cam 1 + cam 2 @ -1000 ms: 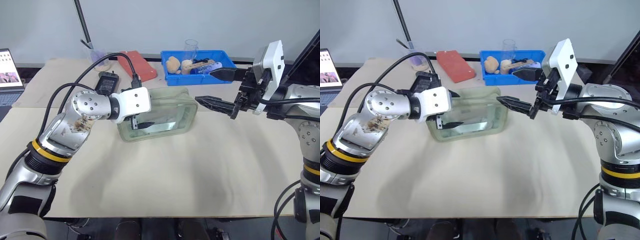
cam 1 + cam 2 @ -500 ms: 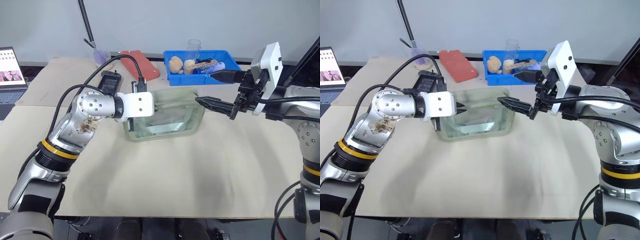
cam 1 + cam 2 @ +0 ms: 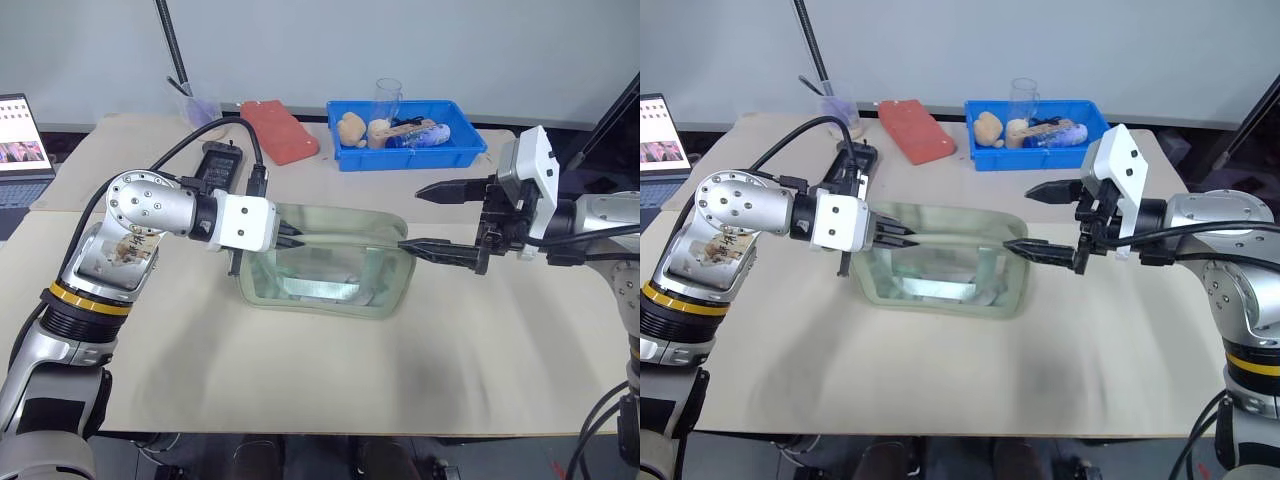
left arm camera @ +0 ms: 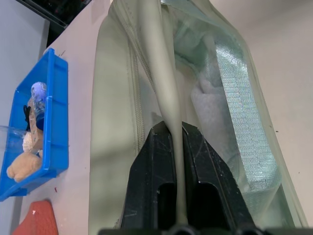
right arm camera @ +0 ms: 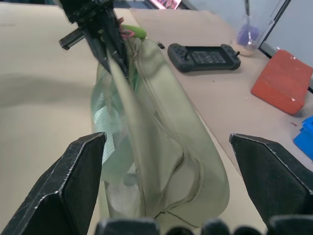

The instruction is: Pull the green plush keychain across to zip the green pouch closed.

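At the table's far left edge sits an open laptop (image 3: 15, 140), and further along the far edge a clear plastic cup (image 3: 200, 108) with a purple tint. A black handheld game controller (image 3: 218, 165) lies in front of it, and a flat red rectangular block (image 3: 280, 131) beside that.

The left gripper (image 4: 176, 147) reaches in over the left end of the pale sage-green boxy pouch with clear plastic side panels (image 3: 330, 265), which lies near the middle of the table. Its two black fingers (image 4: 146, 181) are clenched on the pouch's pale fabric top strip, which runs up between them in the left wrist view. The small lime-green plush keychain (image 5: 134, 31) peeks out at that same left end of the pouch, just beside the left gripper's fingers, with a bit of red cord next to it.

The right gripper (image 3: 1040, 218) hovers at the pouch's right end with its jaws spread wide and empty; the lower finger's tip lies right at the pouch's right edge, though contact cannot be told.

A blue plastic bin (image 3: 470, 150) holding small toys stands at the far edge, with a clear glass (image 3: 387, 98) inside it at the back.
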You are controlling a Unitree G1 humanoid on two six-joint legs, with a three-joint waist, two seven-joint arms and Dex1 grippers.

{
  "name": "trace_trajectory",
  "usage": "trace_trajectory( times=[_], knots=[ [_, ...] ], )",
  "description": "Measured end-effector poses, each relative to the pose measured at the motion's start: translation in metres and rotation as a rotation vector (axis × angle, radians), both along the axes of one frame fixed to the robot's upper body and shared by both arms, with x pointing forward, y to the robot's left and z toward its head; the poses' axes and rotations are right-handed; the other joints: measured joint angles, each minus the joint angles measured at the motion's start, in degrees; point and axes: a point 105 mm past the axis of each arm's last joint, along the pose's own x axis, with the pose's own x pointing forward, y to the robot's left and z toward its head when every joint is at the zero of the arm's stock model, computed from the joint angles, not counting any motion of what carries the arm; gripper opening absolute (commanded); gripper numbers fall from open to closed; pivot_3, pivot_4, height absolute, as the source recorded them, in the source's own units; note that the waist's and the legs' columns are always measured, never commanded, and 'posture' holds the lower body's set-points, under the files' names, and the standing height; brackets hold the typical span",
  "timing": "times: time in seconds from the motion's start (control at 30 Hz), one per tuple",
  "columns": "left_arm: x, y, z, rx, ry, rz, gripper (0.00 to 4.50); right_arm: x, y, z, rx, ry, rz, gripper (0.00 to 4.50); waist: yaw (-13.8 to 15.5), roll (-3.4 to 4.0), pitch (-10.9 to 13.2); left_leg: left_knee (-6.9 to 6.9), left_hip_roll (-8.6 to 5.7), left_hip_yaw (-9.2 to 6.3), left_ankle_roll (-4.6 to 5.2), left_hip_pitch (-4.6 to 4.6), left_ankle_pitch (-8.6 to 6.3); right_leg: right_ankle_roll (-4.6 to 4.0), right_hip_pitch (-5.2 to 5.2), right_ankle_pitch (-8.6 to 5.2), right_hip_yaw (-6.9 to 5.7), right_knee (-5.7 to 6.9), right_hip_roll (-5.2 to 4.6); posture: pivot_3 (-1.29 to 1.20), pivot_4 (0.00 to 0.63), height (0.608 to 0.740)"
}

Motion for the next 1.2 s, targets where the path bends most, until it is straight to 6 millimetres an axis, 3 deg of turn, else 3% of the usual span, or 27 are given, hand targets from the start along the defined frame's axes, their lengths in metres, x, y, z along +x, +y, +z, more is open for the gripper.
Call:
trace_trajectory(
  times=[0.1, 0.23, 0.33, 0.4, 0.43, 0.83, 1.0, 1.1, 1.2],
  knots=[
    [-0.009, -0.004, 0.007, -0.034, 0.043, -0.016, 2.99, -0.003, 0.0, -0.001, -0.022, -0.001, 0.001, 4.5, -0.07, 0.0, 0.0, 0.02, 0.0, -0.01, 0.0, -0.01, 0.0, 0.0, -0.01, 0.0, 0.0, 0.01, 0.0, 0.0, 0.15, 0.74],
    [-0.032, -0.015, 0.024, -0.172, 0.241, -0.07, 4.49, -0.008, 0.002, -0.011, -0.051, 0.017, 0.01, 4.5, -0.1, 0.0, 0.0, 0.03, 0.01, -0.06, 0.0, 0.01, 0.0, 0.05, 0.0, -0.03, 0.0, 0.07, 0.03, 0.0, 0.15, 0.74],
    [-0.055, -0.024, 0.044, -0.232, 0.349, -0.143, 4.49, -0.009, 0.003, -0.025, -0.078, 0.05, 0.014, 4.5, -0.1, 0.01, -0.01, 0.07, -0.02, -0.08, 0.0, 0.02, 0.0, 0.45, 0.02, -0.27, 0.0, 0.08, 0.02, 0.0, 0.15, 0.74],
    [-0.066, -0.026, 0.047, -0.228, 0.411, -0.165, 4.49, -0.009, 0.004, -0.031, -0.094, 0.055, 0.017, 4.5, -0.11, 0.01, -0.01, 0.07, -0.01, -0.09, 0.0, 0.07, 0.0, 0.46, 0.04, -0.28, 0.0, 0.08, 0.04, 0.0, 0.15, 0.74],
    [-0.07, -0.027, 0.045, -0.224, 0.446, -0.169, 4.5, -0.009, 0.003, -0.033, -0.098, 0.061, 0.017, 3.97, -0.1, 0.02, -0.01, 0.07, 0.0, -0.1, 0.0, 0.11, 0.0, 0.46, 0.07, -0.29, 0.0, 0.12, 0.04, 0.0, 0.15, 0.74],
    [-0.065, -0.015, 0.039, -0.216, 0.483, -0.071, 4.5, -0.01, 0.008, -0.044, -0.131, 0.071, 0.047, 0.01, -0.1, 0.01, -0.01, 0.07, 0.01, -0.09, 0.0, 0.18, 0.0, 0.21, 0.11, -0.42, 0.0, 0.12, 0.06, 0.0, 0.15, 0.74],
    [-0.052, 0.002, 0.054, -0.319, 0.468, 0.033, 4.5, -0.009, 0.006, -0.044, -0.137, 0.058, 0.054, 0.01, -0.09, 0.01, -0.01, 0.07, 0.01, -0.08, 0.0, 0.2, 0.0, 0.18, 0.12, -0.44, 0.0, 0.11, 0.05, 0.0, 0.15, 0.74],
    [-0.027, 0.043, 0.069, -0.475, 0.475, 0.221, 4.5, -0.005, 0.006, -0.043, -0.142, 0.037, 0.049, 0.01, -0.26, 0.01, -0.01, 0.05, 0.02, -0.06, 0.0, 0.24, 0.0, 0.19, 0.1, -0.43, 0.0, 0.13, 0.06, 0.0, 0.15, 0.74],
    [-0.015, 0.079, 0.069, -0.588, 0.496, 0.359, 4.5, -0.003, 0.006, -0.043, -0.144, 0.03, 0.051, 0.01, -0.45, 0.02, -0.01, -0.02, 0.05, -0.02, 0.0, 0.28, 0.0, 0.19, 0.09, -0.42, 0.0, 0.12, 0.06, 0.0, 0.15, 0.74]
  ],
)
